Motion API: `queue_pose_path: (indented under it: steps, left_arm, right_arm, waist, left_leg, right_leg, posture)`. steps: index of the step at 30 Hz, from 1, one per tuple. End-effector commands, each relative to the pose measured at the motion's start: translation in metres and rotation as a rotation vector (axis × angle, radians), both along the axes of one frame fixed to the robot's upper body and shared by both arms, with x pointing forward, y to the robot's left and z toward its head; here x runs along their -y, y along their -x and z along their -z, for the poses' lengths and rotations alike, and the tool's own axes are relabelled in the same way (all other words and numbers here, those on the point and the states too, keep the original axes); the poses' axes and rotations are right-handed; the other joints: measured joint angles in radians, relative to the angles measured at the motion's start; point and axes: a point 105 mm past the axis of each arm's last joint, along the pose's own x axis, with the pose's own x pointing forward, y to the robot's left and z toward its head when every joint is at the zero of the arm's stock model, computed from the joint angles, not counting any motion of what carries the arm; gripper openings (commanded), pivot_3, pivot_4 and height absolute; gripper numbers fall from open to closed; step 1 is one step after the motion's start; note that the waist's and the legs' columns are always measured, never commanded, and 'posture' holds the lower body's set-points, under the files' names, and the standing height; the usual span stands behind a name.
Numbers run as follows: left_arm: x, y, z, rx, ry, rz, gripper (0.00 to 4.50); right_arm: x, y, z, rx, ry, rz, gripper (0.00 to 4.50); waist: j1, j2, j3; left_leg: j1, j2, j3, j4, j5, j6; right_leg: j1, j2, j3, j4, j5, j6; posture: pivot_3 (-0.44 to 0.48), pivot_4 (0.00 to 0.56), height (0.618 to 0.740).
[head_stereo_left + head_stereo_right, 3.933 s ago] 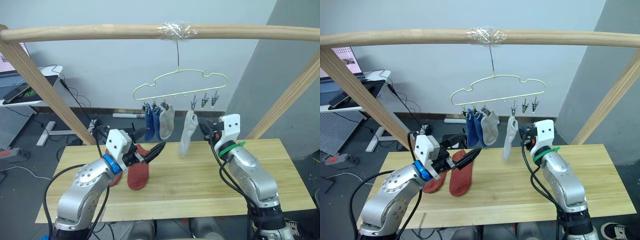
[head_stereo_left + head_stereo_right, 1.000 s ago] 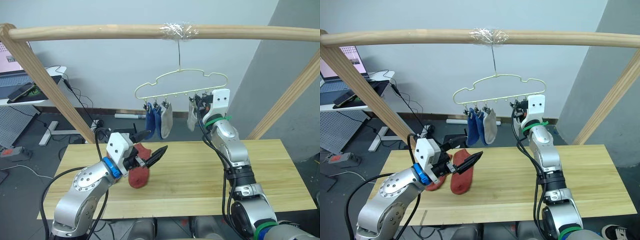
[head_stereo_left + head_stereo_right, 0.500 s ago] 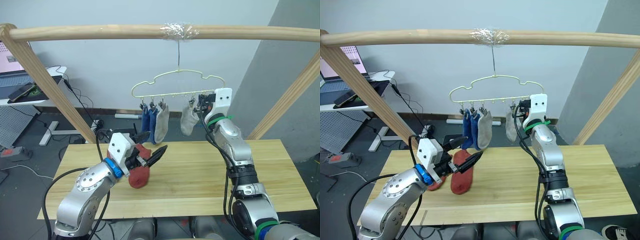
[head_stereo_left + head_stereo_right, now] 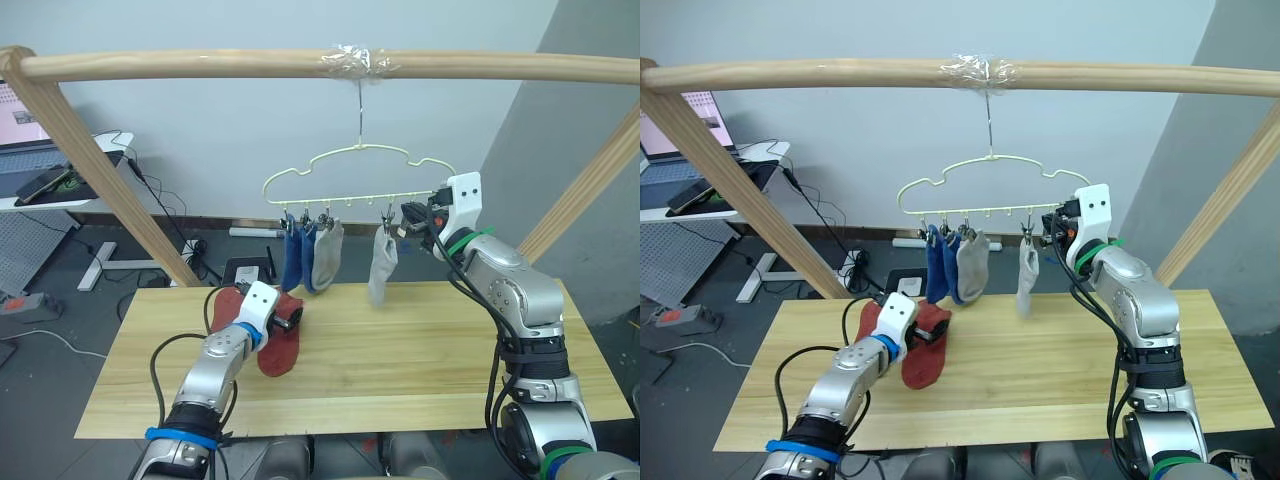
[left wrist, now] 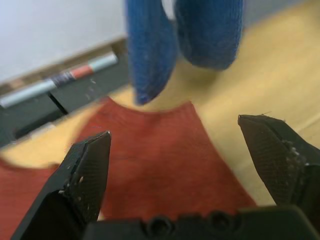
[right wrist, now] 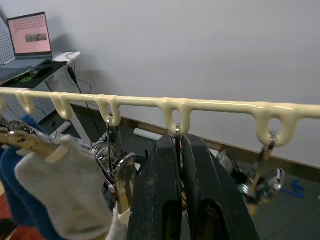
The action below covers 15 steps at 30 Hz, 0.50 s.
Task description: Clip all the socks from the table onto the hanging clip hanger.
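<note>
On the table, the left claw stands spread just above a rust-red sock; a second rust-red sock lies beside it. Above and beyond that claw, two blue socks and a grey sock hang from the clip hanger. Another grey sock hangs just left of the right claw, whose fingers are pressed together, apparently pinching a clip.
</note>
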Motion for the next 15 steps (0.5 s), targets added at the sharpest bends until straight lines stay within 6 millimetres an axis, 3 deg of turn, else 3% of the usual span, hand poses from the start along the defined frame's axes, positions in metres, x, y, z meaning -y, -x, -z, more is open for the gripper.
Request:
queue_pose_path:
  steps: [1, 5, 6, 9, 15]
  left_arm:
    - [-0.009, 0.003, 0.018, -0.074, -0.065, 0.001, 4.5]
    - [-0.019, 0.01, 0.034, -0.146, -0.154, 0.029, 4.5]
    - [-0.017, 0.012, 0.036, -0.152, -0.166, 0.055, 4.32]
    - [-0.01, 0.019, 0.04, -0.154, -0.197, 0.14, 3.63]
    - [0.01, 0.025, 0.03, -0.073, -0.14, 0.203, 1.79]
  right_arm:
    - [0.001, 0.004, -0.005, 0.004, -0.023, 0.015, 0.01]
    - [0.002, 0.004, -0.008, 0.003, -0.029, 0.022, 0.01]
    - [0.003, 0.004, -0.008, 0.002, -0.029, 0.026, 0.0]
    - [0.003, 0.003, -0.008, 0.001, -0.03, 0.03, 0.0]
    - [0.004, 0.001, -0.012, -0.001, -0.039, 0.026, 0.0]
  waist:
    - [-0.003, 0.0, 0.0]
    - [-0.006, 0.0, 0.0]
    - [-0.008, 0.0, 0.0]
    - [-0.01, 0.0, 0.0]
    - [-0.011, 0.001, 0.001]
  left_leg:
    - [0.0, 0.0, 0.0, 0.0, 0.0, 0.0]
    - [0.0, 0.0, 0.0, 0.0, 0.0, 0.0]
    - [0.001, 0.0, 0.0, 0.001, 0.0, 0.0]
    - [0.006, 0.0, 0.0, 0.001, 0.0, 0.0]
    - [0.015, 0.001, 0.0, -0.003, 0.0, 0.0]
  right_leg:
    - [0.0, 0.0, 0.0, 0.0, 0.0, 0.0]
    - [0.0, 0.0, 0.0, 0.001, -0.001, 0.001]
    - [0.001, 0.0, 0.0, 0.001, -0.001, 0.003]
    - [0.007, 0.0, 0.0, -0.001, -0.002, 0.005]
    - [0.016, 0.0, 0.0, -0.004, -0.003, 0.006]
  posture:
    - [-0.042, 0.164, 0.74]
    - [-0.046, 0.164, 0.74]
    - [-0.046, 0.164, 0.74]
    - [-0.046, 0.166, 0.74]
    - [-0.046, 0.165, 0.74]
